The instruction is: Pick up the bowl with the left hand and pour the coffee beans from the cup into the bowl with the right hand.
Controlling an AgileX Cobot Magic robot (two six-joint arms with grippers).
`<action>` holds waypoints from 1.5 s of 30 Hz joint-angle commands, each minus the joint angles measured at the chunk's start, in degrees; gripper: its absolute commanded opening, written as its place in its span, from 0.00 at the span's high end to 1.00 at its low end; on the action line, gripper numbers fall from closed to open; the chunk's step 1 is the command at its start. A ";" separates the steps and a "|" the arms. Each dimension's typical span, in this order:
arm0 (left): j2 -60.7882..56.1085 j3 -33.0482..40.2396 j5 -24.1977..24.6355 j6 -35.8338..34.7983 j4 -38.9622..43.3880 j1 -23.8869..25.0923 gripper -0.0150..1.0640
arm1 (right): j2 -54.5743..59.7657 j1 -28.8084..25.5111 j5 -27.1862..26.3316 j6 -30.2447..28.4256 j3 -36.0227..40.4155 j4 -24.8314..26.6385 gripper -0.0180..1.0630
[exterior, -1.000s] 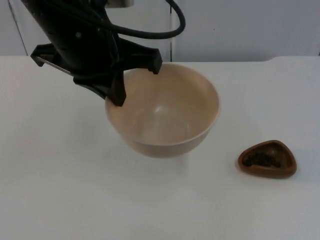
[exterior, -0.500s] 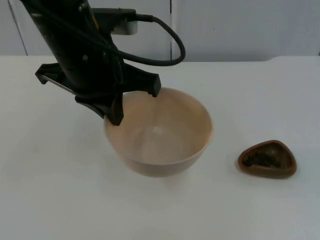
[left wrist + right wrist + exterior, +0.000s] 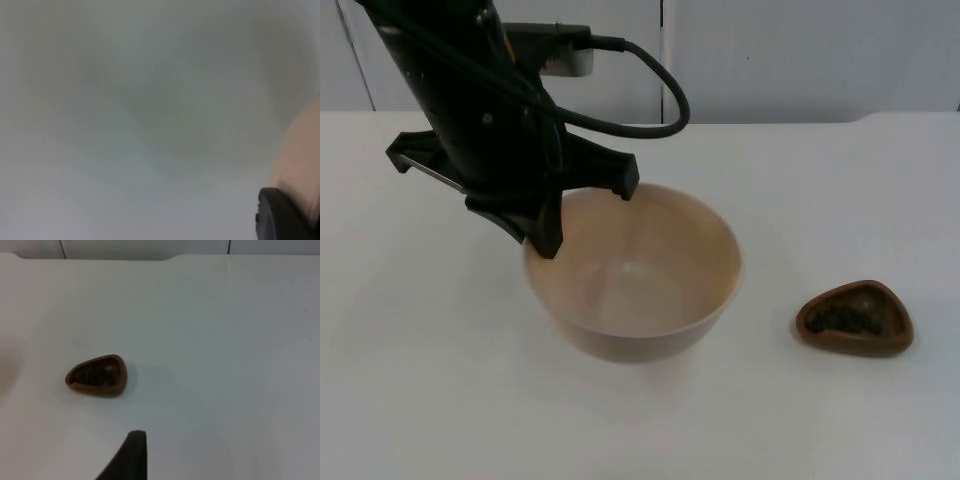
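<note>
While the left gripper point(image 3: 582, 218) stays clamped on the near-left rim of the cream bowl point(image 3: 635, 275), we see the bowl sit lower and closer to the white table point(image 3: 420, 380) than a second ago. Off to the bowl's right, well apart, rests the brown cup point(image 3: 854, 319) of coffee beans point(image 3: 844, 320), untouched. We cannot tell how the waiting right gripper point(image 3: 127, 460) stands; the cup point(image 3: 96, 375) lies beyond its fingertip.

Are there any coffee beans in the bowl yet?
No: the bowl is bare inside, and the beans lie in the cup on the table.
</note>
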 commanded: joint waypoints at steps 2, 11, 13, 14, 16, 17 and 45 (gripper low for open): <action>-0.31 -0.42 0.03 -0.24 0.04 -0.30 0.99 | -0.18 -0.28 -0.30 0.10 0.05 -0.12 0.01; -0.31 -0.42 -0.06 -0.24 -0.35 -0.30 0.99 | -0.18 -0.28 -0.42 0.10 0.05 -0.15 0.01; -0.31 -0.42 -0.06 -0.24 -0.35 -0.30 0.99 | -0.18 -0.28 -0.64 0.10 -0.20 -0.02 0.01; -0.31 -0.42 -0.06 -0.24 -0.35 -0.30 0.99 | -0.18 -0.28 -0.87 0.10 -0.18 -0.04 0.01; -0.31 -0.42 -0.23 -0.24 -0.35 -0.30 0.99 | -0.18 -0.28 -1.02 0.10 -0.91 -0.04 0.01; -0.31 -0.42 -0.23 -0.24 -0.35 -0.30 0.99 | -0.18 -0.28 -1.02 0.10 -0.91 -0.04 0.01; -0.31 -0.42 -4.87 -27.67 12.22 -0.06 0.99 | 50.22 -0.28 -5.76 -4.04 -23.02 4.95 0.01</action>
